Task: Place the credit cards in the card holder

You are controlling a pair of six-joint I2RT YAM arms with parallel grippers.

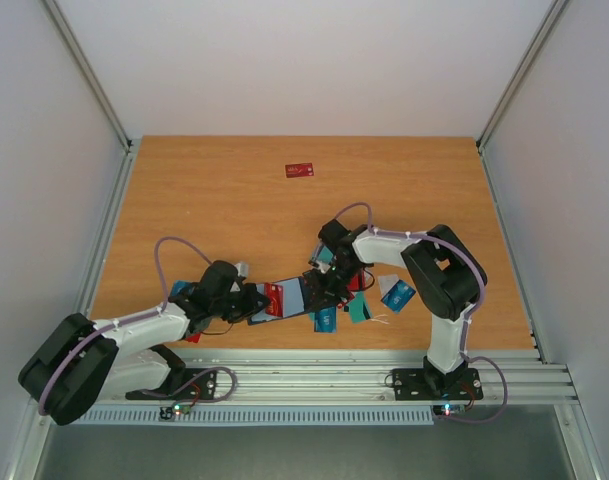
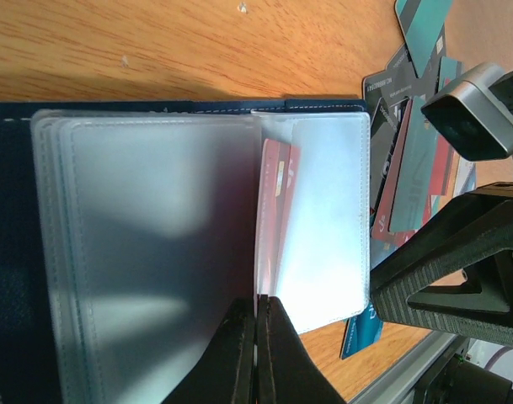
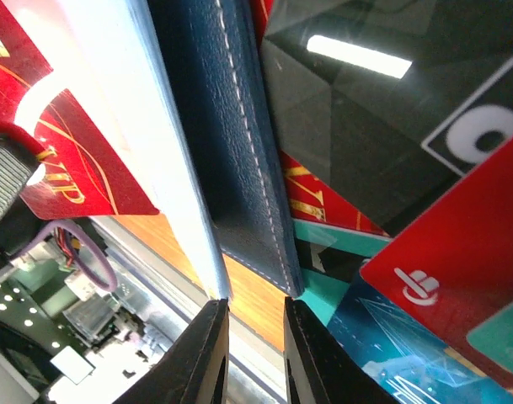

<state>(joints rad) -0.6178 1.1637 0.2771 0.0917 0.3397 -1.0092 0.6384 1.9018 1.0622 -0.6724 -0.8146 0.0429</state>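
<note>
Open card holder (image 1: 292, 295) held between both arms at the table's (image 1: 234, 190) near edge.
Its clear sleeves hold red cards (image 2: 273, 202). The left gripper (image 2: 256, 307), pressed together, pinches a sleeve edge. The right gripper (image 3: 254, 307), fingers slightly apart, straddles the navy cover's edge; whether it clamps it, I cannot tell. Loose cards (image 1: 394, 292) lie just right.
</note>
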